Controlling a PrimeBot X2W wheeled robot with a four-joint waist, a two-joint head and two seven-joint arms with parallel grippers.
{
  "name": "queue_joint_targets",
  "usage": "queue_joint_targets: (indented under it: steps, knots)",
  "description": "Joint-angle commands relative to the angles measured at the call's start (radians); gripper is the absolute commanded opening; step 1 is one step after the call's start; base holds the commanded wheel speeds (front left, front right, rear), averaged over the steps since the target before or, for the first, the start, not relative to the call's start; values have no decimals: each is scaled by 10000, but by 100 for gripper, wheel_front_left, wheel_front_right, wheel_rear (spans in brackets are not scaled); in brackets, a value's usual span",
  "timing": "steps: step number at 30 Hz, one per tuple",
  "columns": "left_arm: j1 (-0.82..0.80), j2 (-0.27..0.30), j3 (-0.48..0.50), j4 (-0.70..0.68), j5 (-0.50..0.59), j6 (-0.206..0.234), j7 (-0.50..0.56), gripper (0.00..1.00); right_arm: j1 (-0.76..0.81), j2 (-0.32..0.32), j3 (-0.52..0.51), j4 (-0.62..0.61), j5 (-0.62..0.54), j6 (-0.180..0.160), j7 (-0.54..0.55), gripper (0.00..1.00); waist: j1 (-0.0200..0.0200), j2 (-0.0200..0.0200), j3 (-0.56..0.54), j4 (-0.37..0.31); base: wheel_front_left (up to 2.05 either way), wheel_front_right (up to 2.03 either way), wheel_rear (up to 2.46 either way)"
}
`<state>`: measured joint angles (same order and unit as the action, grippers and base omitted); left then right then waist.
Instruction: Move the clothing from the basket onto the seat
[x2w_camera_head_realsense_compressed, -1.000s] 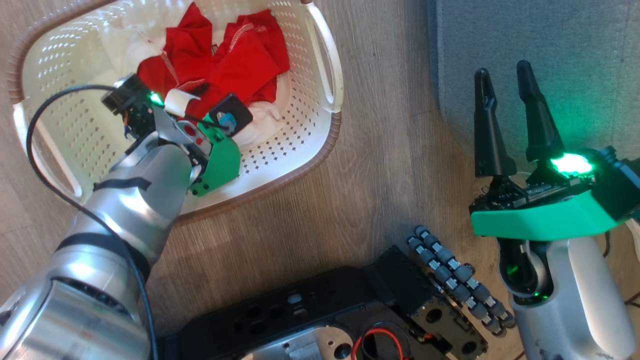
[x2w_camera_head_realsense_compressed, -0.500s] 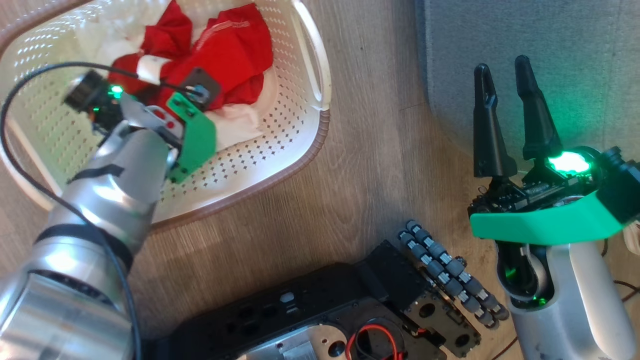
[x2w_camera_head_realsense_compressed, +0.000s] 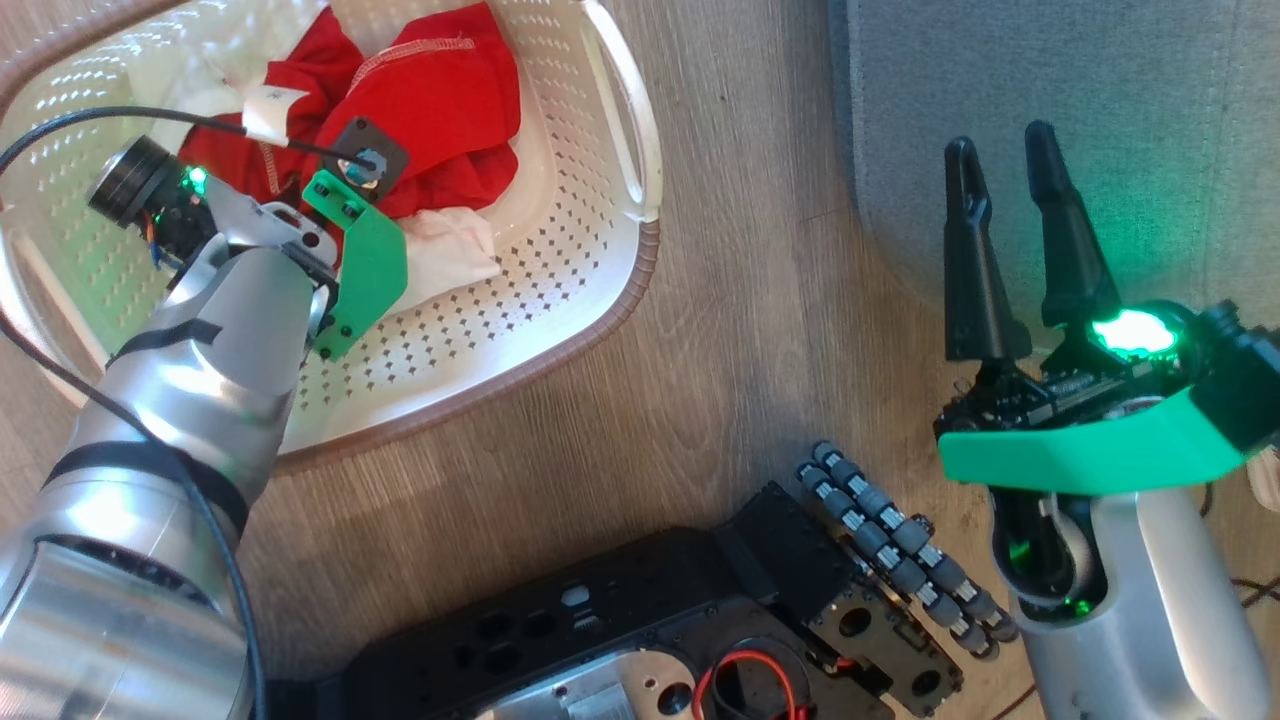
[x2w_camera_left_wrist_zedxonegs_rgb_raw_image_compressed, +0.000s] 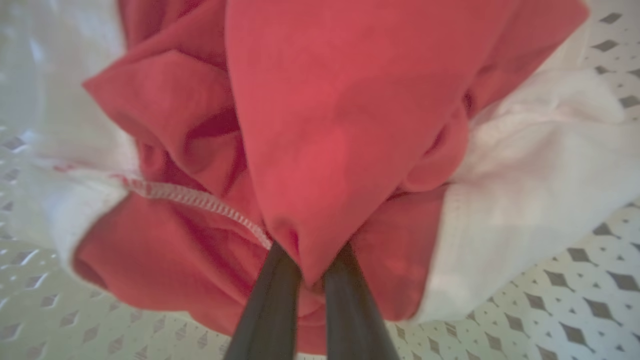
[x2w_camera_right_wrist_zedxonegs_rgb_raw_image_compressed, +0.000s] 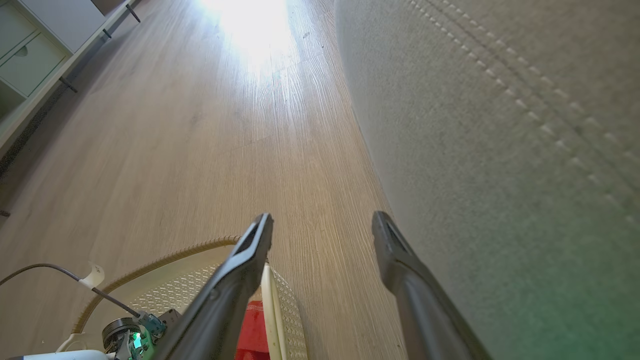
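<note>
Left gripper (x2w_camera_left_wrist_zedxonegs_rgb_raw_image_compressed: 310, 267) just clamped onto soft red white-trimmed clothing (x2w_camera_head_realsense_compressed: 440, 110), upper left, in cream perforated plastic basket (x2w_camera_head_realsense_compressed: 585, 250). I'd lift straight up (right gripper (x2w_camera_head_realsense_compressed: 1000, 150) spread, idle), then cross to grey fabric seat (x2w_camera_head_realsense_compressed: 1050, 70).

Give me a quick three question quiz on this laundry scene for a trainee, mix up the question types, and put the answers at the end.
1. True or false: the left gripper is shut on a fold of the red clothing in the basket.
2. The right gripper is: A) open and holding nothing, by the seat; B) gripping a garment; C) down in the basket.
3. What does the basket stand on?

Key: 1 true; 2 A; 3 the wooden floor.
</note>
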<state>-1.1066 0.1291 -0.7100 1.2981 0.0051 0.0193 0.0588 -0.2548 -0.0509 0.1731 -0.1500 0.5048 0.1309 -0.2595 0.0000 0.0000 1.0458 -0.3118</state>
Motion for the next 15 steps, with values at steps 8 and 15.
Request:
queue_joint_targets:
  steps: [8,15]
  knots:
    - [199,50,362,-74,-505,50,-626,0,-420,7,148,10,-58,-2,-23,100,0,0,-443,12,0,0,0]
    - [514,-59,356,-73,-706,156,-1579,0,-1013,7,64,355,-255,-2,-23,100,0,0,-1429,265,0,0,0]
